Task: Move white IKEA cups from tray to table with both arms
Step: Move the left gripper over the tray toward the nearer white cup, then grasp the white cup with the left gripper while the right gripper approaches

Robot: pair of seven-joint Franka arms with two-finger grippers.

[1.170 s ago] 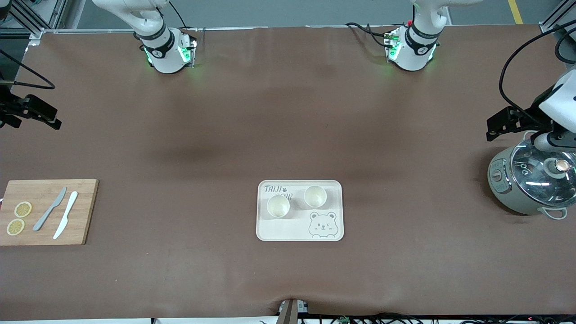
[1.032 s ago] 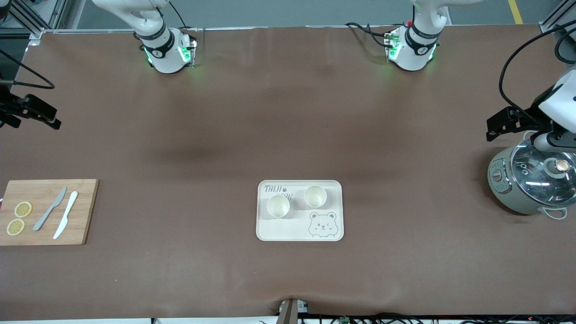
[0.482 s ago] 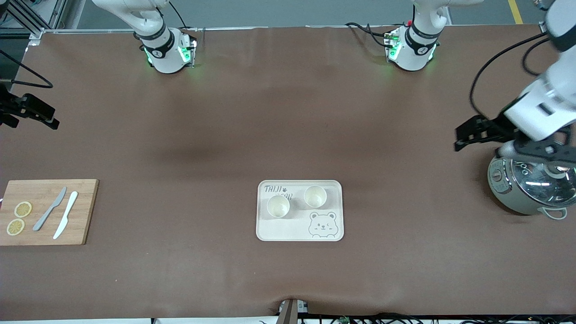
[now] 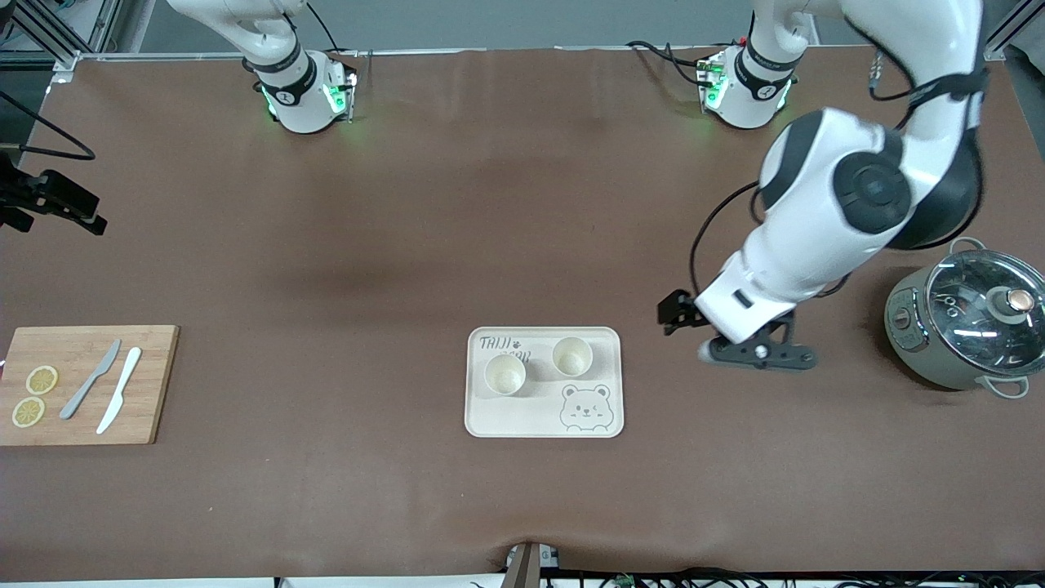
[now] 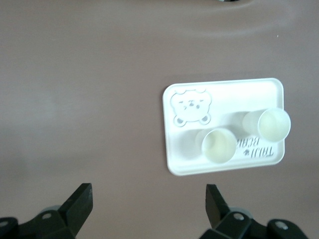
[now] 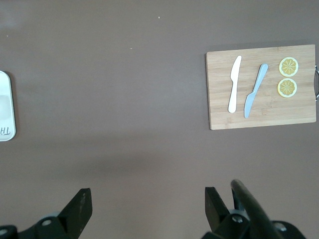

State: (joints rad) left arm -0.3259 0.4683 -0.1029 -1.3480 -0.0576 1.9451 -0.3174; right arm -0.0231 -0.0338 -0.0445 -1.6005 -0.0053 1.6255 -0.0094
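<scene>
A: Cups first, from the front view. Where do they sit?

B: Both white IKEA cups stand upright on the bear tray (image 4: 477,416) at mid-counter. One cup (image 4: 504,374) is toward the right arm's end and slightly nearer the front camera; the other cup (image 4: 571,355) is toward the left arm's end, just above the printed bear.

A: And the tools?

B: The left tool (image 4: 674,312) hangs over bare counter (image 4: 408,204) between the tray and the grey-green lidded pot (image 4: 963,327), close to the tray's edge. Its fingers are mostly hidden under the wrist here. The right tool (image 4: 77,211) is over the counter's edge at the right arm's end, above the cutting board (image 4: 155,384); that arm waits, and most of it is cut off by the frame.

A: Left wrist view?

B: The left tool (image 5: 148,201) is spread wide with nothing between its fingertips (image 5: 79,199). Tray (image 5: 172,159) and both cups, one (image 5: 218,145) and the other (image 5: 273,123), lie ahead of it, untouched.

A: Right wrist view?

B: The right tool (image 6: 148,204) is likewise wide apart and holds nothing. Over the counter it sees the cutting board (image 6: 219,114) with a white knife (image 6: 234,83), a grey knife (image 6: 255,90) and two lemon slices (image 6: 288,66). Only a sliver of the tray (image 6: 6,107) shows; the cups are cut off there.
</scene>
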